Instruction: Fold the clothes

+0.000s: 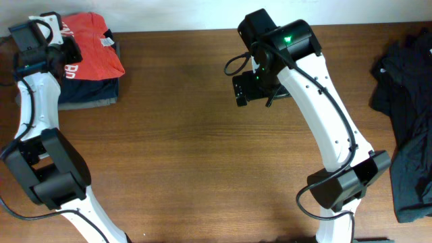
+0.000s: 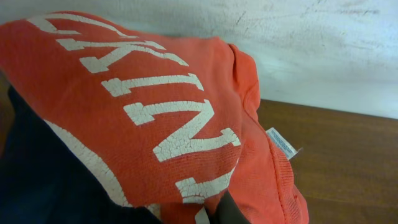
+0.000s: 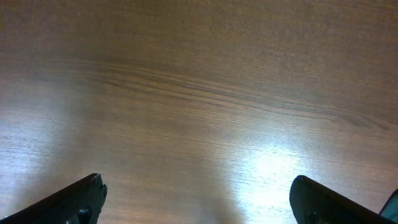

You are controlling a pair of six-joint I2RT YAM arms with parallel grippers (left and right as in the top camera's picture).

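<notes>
Wooden worktop (image 1: 189,135): the orange shirt (image 1: 94,50) lies folded on a navy one (image 1: 88,88) far left, with dark clothes (image 1: 408,121) heaped at the right. At the shirt the left gripper (image 1: 66,54) is closed. The right gripper (image 3: 196,190) hangs spread wide over the worktop's middle.

Brown wood-grain table (image 1: 189,135) w/ bright glare in right wrist view, scuffed white wall (image 2: 323,43) behind it.

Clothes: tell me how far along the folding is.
Done: the orange-red T-shirt lies folded on a navy and grey stack at the far left corner. In hand: the left gripper is shut at that stack, grip on fabric unclear; the right gripper hangs open over bare table. Left: the dark heap at the right edge is unfolded.
</notes>
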